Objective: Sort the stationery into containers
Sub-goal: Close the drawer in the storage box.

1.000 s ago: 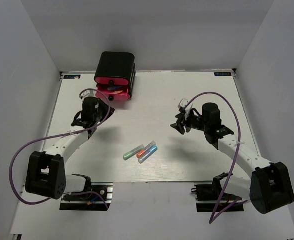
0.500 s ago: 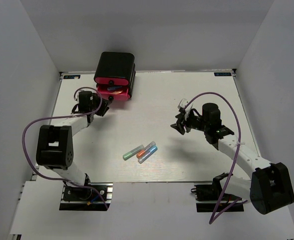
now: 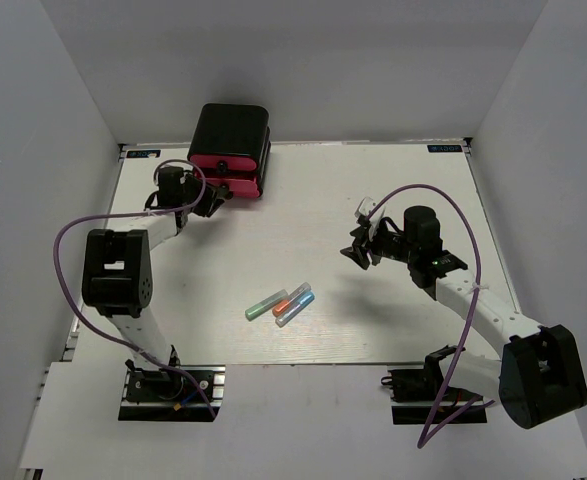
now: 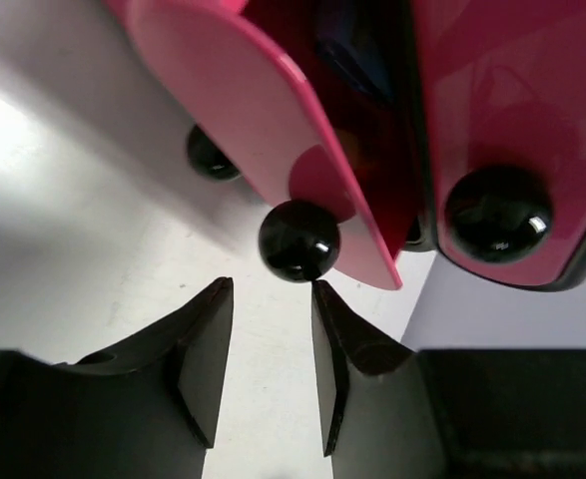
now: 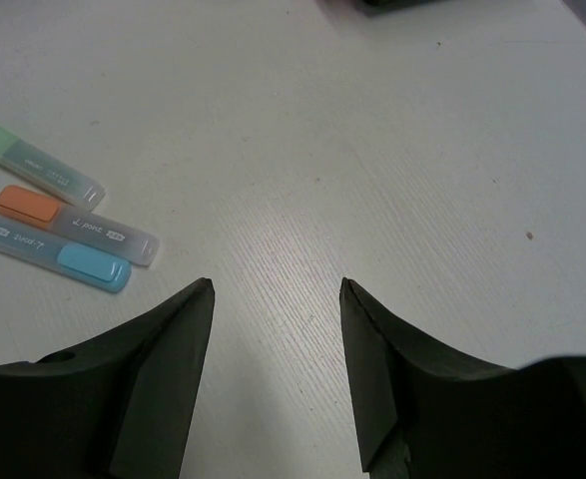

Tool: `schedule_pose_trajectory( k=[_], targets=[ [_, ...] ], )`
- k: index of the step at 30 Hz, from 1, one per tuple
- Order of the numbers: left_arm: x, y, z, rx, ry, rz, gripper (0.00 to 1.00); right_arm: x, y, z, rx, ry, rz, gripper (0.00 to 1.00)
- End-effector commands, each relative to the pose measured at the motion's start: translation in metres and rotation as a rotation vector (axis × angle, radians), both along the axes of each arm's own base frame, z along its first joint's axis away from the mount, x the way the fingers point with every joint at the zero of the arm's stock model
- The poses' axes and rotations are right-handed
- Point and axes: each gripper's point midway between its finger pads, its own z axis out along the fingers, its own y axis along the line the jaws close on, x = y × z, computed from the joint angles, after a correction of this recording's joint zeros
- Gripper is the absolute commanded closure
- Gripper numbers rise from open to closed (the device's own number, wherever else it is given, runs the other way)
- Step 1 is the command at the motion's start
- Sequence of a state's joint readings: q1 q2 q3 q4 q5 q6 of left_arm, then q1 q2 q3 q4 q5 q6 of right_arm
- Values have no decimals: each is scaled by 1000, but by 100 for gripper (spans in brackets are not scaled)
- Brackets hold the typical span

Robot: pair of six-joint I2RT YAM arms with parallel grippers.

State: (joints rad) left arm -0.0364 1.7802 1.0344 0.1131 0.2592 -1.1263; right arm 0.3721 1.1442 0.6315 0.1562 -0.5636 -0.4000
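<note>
The black box stands at the far left with its pink drawers facing the arms. In the left wrist view one pink drawer is ajar, with something blue inside; its black knob sits just ahead of my open left gripper, by the right fingertip. The left gripper is at the drawer fronts. Green, orange and blue capsules lie together mid-table. My right gripper is open and empty to their right; its wrist view shows the green, orange and blue capsules ahead to the left.
A second pink drawer front with a black knob is beside the ajar one. The white table is walled by grey panels on the left, back and right.
The left arm has swung toward the box, and its gripper has come down to the drawer fronts. The open drawer now sticks out less. The right arm and the capsules have not moved.
</note>
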Motion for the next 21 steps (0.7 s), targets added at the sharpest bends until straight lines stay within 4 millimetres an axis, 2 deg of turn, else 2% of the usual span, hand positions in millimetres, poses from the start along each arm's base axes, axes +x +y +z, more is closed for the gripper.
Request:
schedule_pose_trajectory(
  k=[1,4,5,8,14,17,18,21],
  targets=[
    [17,-3,23,-16,-57,-21,53,5,0,9,11,-34,-6,41],
    [28,-5,28,-29,-80,-25,50,6,-1,9,12,-38,-8,41],
    [27,-7,23,-41,-65,-29,47,6,0,9,13,-34,-6,41],
    [35,-7,32,-51,-90,-25,43,6,-1,9,12,-34,-9,41],
    [51,-10,40,-71,-108,-24,40,6,-2,10,14,-37,-11,41],
    [52,-11,42,-76,-117,-33,40,6,-1,9,12,-34,-10,41],
    [52,-11,38,-75,-108,-32,40,6,-1,10,12,-36,-10,41],
    [54,-12,44,-80,-126,-41,40,5,-1,8,12,-31,-8,41]
  ],
)
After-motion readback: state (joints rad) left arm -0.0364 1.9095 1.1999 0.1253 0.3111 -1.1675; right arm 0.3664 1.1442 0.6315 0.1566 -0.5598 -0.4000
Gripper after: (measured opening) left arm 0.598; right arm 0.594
